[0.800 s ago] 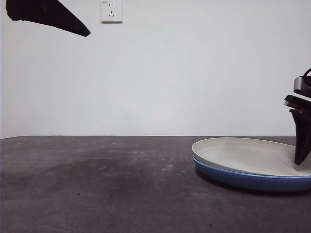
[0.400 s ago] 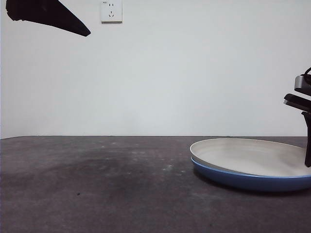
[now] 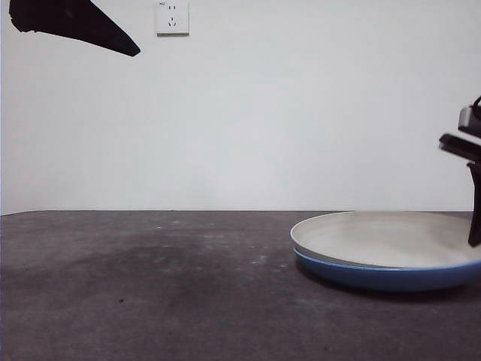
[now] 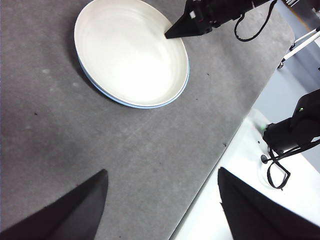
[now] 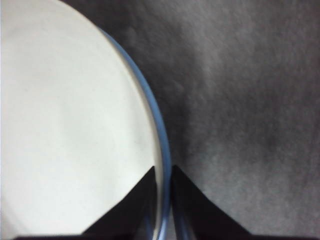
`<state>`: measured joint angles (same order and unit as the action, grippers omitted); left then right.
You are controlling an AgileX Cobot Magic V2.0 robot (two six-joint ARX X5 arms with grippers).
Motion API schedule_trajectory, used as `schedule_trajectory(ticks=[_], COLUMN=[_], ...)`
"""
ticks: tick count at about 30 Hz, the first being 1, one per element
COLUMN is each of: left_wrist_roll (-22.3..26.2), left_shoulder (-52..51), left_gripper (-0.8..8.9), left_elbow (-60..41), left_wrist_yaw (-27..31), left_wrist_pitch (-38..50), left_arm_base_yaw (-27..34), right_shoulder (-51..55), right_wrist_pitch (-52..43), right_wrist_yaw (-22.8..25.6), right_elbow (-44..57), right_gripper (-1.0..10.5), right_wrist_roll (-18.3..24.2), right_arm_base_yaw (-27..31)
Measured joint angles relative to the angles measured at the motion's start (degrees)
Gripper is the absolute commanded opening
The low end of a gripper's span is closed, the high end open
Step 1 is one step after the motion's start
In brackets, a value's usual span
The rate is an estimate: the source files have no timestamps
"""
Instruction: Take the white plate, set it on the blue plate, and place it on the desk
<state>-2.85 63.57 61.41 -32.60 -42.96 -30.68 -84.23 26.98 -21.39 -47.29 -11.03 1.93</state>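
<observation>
The white plate [image 3: 383, 237] lies nested in the blue plate [image 3: 376, 277] at the right of the desk [image 3: 150, 286]. My right gripper [image 3: 475, 226] grips the stack's right rim at the picture's edge. In the right wrist view its jaws [image 5: 162, 180] are shut, one inside the white plate [image 5: 65, 125] and one outside the blue plate's rim [image 5: 157, 130], so both rims sit in the narrow gap. The left wrist view shows the white plate [image 4: 130, 50], a blue plate sliver [image 4: 135, 106] and the right gripper [image 4: 170, 35]. High above the desk, my left gripper [image 4: 162, 172] is open, holding nothing.
The waiting left arm shows as a black tip [image 3: 75, 22] at the top left. A wall socket [image 3: 172, 16] sits on the white wall. The desk's edge [image 4: 220, 150] runs near the plates, with a white base and cables beyond it.
The stacked plates have shifted slightly left and their right side has risen a little. The right gripper has moved right and up, now mostly past the picture's edge. The left arm has not moved.
</observation>
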Motion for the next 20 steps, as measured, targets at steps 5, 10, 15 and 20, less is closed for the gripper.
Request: schedule_trajectory(ticks=[5, 10, 15, 20], left_wrist_roll=[0.0, 0.0, 0.0, 0.0], left_shoulder=[0.0, 0.0, 0.0, 0.0], left_gripper=[3.39, 3.39, 3.39, 3.39], left_elbow=[0.0, 0.0, 0.0, 0.0], left_wrist_yaw=[0.0, 0.0, 0.0, 0.0], left_wrist_pitch=[0.0, 0.02, 0.15, 0.17], left_arm_base_yaw=[0.0, 0.0, 0.0, 0.0], right_shoulder=[3.98, 7.78, 8.0, 8.0], right_wrist_pitch=[-0.13, -1.01, -2.51, -6.12], right_wrist_yaw=[-1.07, -1.16, -1.05, -0.26], right_elbow=[0.0, 0.0, 0.0, 0.0], right_gripper=[0.1, 0.1, 0.1, 0.1], right_wrist_roll=[-0.96, -2.56, -4.96, -7.67], right_arm_base_yaw=[-0.28, -2.54, -6.12, -11.34])
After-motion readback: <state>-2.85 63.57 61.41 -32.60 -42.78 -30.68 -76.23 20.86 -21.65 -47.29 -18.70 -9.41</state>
